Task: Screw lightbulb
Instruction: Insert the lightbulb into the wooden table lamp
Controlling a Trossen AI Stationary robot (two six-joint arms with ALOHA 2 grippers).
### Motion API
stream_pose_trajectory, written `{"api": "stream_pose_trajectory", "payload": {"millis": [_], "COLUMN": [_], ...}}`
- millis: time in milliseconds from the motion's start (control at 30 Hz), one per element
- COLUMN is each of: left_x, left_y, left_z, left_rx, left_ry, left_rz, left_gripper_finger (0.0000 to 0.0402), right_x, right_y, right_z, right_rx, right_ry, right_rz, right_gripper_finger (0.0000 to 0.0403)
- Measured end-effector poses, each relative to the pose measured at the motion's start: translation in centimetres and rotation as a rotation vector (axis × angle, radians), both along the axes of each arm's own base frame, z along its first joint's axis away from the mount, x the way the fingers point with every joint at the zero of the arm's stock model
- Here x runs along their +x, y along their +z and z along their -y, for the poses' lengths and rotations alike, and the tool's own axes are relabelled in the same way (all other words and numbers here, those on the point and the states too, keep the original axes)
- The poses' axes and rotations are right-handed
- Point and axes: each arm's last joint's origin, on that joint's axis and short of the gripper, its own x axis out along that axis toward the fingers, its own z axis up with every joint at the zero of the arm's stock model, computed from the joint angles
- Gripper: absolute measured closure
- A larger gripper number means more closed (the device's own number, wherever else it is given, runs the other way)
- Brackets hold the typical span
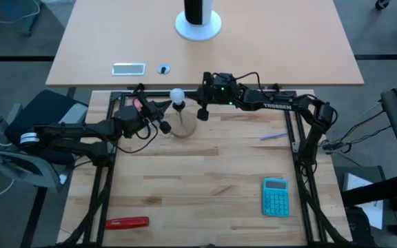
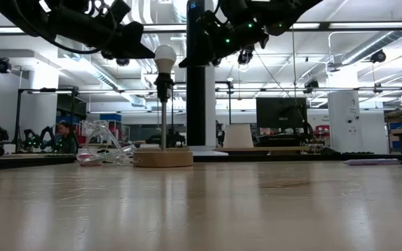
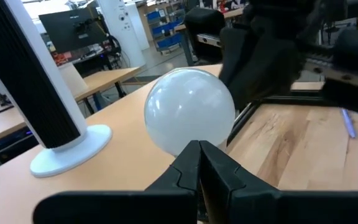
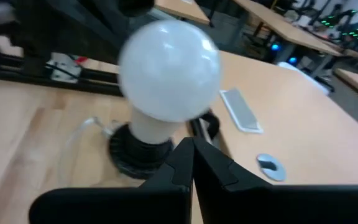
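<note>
The lightbulb (image 1: 178, 94) is a white globe with a white neck. It stands upright in a black socket (image 4: 132, 152) on a thin rod that rises from a round wooden base (image 2: 162, 158). My left gripper (image 3: 197, 155) comes level from the table's left, shut, with its tips just under the globe (image 3: 188, 109). My right gripper (image 4: 191, 152) comes from the right, shut, with its tips beside the neck and socket. In the high view both grippers, left (image 1: 164, 109) and right (image 1: 197, 103), flank the bulb. My left gripper's shut fingertips (image 3: 194, 149) stand at the lower edge of the globe, coming level from the table's left; whether they touch it I cannot tell. My right gripper's shut fingertips (image 4: 188, 146) stand beside the bulb's neck (image 4: 151, 130), slanting slightly down from the right; whether they touch I cannot tell.
A clear plastic bag (image 2: 103, 150) lies beside the wooden base. A teal calculator (image 1: 276, 196) and a pen (image 1: 273, 136) lie at the right, and a red tool (image 1: 127, 222) at the near left. A tall cylinder on a white round base (image 1: 198, 24) stands on the far table.
</note>
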Motion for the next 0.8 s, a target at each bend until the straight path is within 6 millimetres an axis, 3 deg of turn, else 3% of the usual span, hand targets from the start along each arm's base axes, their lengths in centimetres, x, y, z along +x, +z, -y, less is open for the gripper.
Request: {"api": "stream_pose_trajectory", "payload": {"millis": [800], "left_x": [-0.18], "left_y": [0.39], "left_z": [-0.08], "left_rx": [0.049], "left_ry": [0.012], "left_rz": [-0.005], "left_gripper_finger": [0.0401], "right_x": [0.28], "right_y": [0.53], "right_z": [-0.33], "right_rx": [-0.026], "right_ry": [0.088], "right_rz": [0.060], "right_gripper_finger": [0.0401]}}
